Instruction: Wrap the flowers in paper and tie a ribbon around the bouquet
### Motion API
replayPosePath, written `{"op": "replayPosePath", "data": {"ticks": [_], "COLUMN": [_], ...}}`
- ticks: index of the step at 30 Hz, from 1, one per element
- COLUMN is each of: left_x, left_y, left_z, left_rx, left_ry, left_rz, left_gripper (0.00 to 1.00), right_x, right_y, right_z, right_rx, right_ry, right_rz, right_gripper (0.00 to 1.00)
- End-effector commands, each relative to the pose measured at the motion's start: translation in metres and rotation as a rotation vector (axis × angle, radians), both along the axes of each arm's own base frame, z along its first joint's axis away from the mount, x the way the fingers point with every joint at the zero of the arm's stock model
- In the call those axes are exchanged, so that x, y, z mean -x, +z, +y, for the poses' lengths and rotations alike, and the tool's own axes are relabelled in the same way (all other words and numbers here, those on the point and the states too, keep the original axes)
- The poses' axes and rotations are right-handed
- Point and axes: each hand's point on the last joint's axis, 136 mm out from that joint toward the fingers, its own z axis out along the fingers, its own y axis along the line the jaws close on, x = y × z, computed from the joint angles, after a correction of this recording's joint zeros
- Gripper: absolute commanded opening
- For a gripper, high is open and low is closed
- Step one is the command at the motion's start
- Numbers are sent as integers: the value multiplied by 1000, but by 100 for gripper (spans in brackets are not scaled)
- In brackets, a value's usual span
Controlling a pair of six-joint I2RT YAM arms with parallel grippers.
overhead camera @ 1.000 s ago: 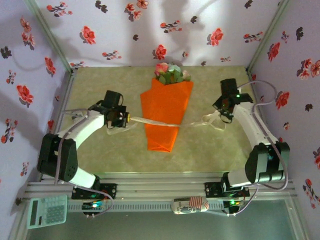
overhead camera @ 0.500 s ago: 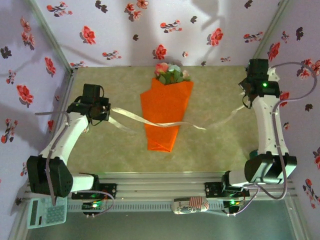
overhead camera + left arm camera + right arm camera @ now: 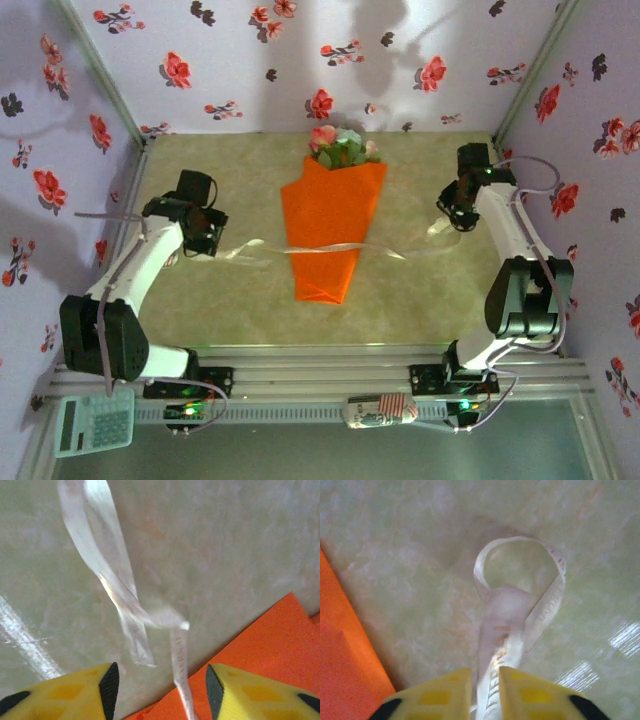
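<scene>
The bouquet [image 3: 330, 215] lies in mid-table, an orange paper cone with its tip toward me and the flowers [image 3: 340, 147] at its far, wide end. The whitish ribbon [image 3: 385, 250] runs slack across the cone's lower half, out to both grippers. My left gripper [image 3: 208, 235] hovers left of the cone. In the left wrist view it [image 3: 157, 687] is open, with the ribbon [image 3: 122, 597] loose between the fingers, over the paper [image 3: 270, 655] edge. My right gripper [image 3: 455, 212] is right of the cone. Its [image 3: 485, 680] jaws stand narrowly apart, with the looped ribbon [image 3: 520, 617] running between them.
Flower-print walls close in the table on the left, back and right. A calculator [image 3: 93, 422] and a small patterned object [image 3: 380, 410] lie by the aluminium rail at the near edge, beside the arm bases. Bare tabletop [image 3: 420, 290] shows on both sides of the cone.
Both grippers were shut on the ribbon and pulled it taut outward. Now both jaws have parted, the right arm has swung back in toward the cone, and the ribbon has sagged onto the table.
</scene>
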Motion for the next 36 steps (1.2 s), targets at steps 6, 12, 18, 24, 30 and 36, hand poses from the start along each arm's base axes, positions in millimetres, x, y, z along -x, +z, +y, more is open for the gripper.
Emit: {"op": "replayPosePath", "data": {"ticks": [6, 12, 18, 24, 30, 36], "left_x": [26, 9, -15, -38, -29, -15], "left_y": [-5, -58, -98, -122, -121, -122], "left_z": [-70, -136, -137, -148, -152, -138], "left_rx": [150, 281, 186, 202, 190, 191], "left_ry": [-27, 32, 10, -17, -82, -57], "left_rz": [67, 136, 217, 180, 204, 186], "left_gripper": [62, 63, 64, 55, 33, 23], "right_x": [17, 17, 3, -9, -6, 0], "right_y": [37, 37, 13, -29, -64, -84], "right_z": [9, 56, 141, 180, 179, 171], "right_rx": [30, -8, -206, -347, -326, -323], "right_ry": [30, 142, 358, 476, 488, 383], "right_rz": [-65, -88, -158, -118, -28, 18], "right_gripper": [52, 53, 56, 55, 56, 56]}}
